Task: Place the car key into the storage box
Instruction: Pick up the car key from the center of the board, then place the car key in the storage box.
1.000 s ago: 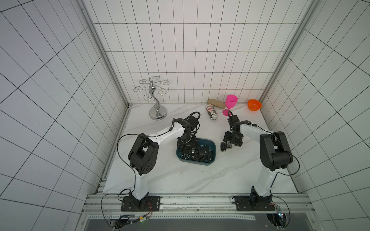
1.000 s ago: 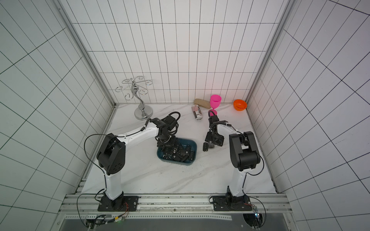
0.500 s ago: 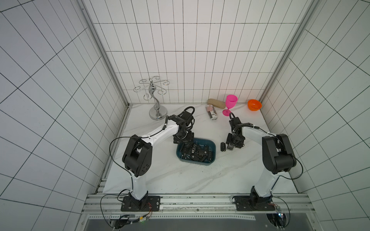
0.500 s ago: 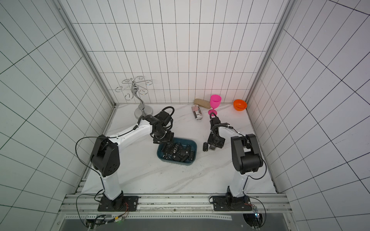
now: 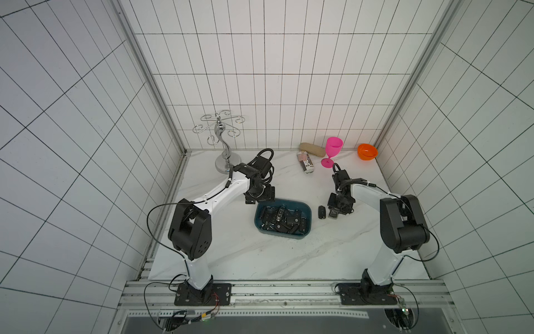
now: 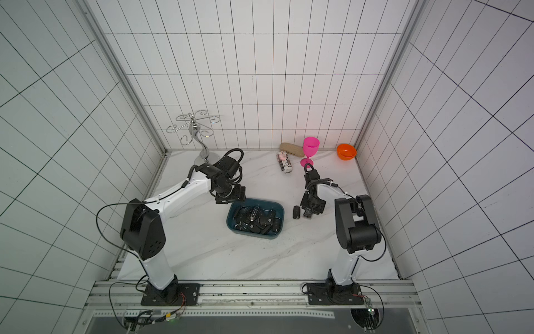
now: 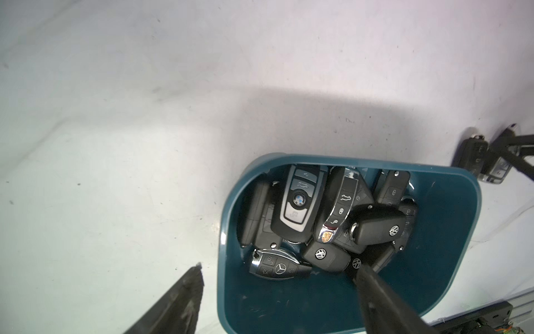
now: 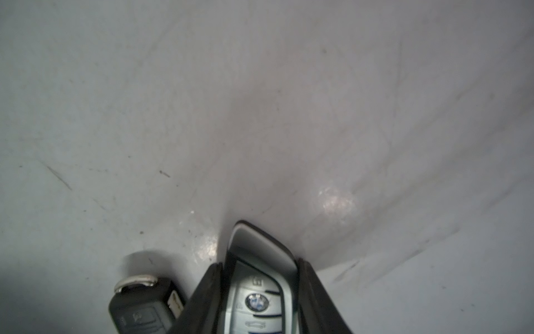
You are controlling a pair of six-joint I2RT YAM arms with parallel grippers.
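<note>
**A:** What is shown of the right gripper [image 8: 258, 263] by its own wrist view that is lost from above?

**B:** Its two fingers [image 8: 202, 297] are seen pressed against the long edges of the car key [image 8: 260, 300], a silver fob with a round blue-and-white badge. In both top views only a dark mass of gripper is made out over a small pale shape, so the contact cannot be judged there.

**A:** Is the key raised off the table [image 8: 289, 115]?

**B:** That cannot be told.

**A:** What is found next to it?

**B:** A black flip key [image 8: 141, 309] is laid just beside the outer face of one finger, apart from the pinched fob. In a top view the black flip key [image 5: 321, 212] is placed between the right gripper [image 5: 336, 208] and the storage box [image 5: 308, 228].

**A:** So where is the box set?

**B:** It is set near the right gripper, on the side toward the left arm, and is not touched by the car key. A heap of key fobs [image 7: 332, 225] is shown inside it, with badges readable only in the left wrist view.

**A:** And the left gripper [image 7: 278, 270]?

**B:** It is seen spread wide, with nothing between its fingers. One finger is placed over the box's inside, the other over bare table outside the rim. From above, the left gripper [image 6: 231, 197] is seen at the box's rear corner on the left arm's side.
</note>
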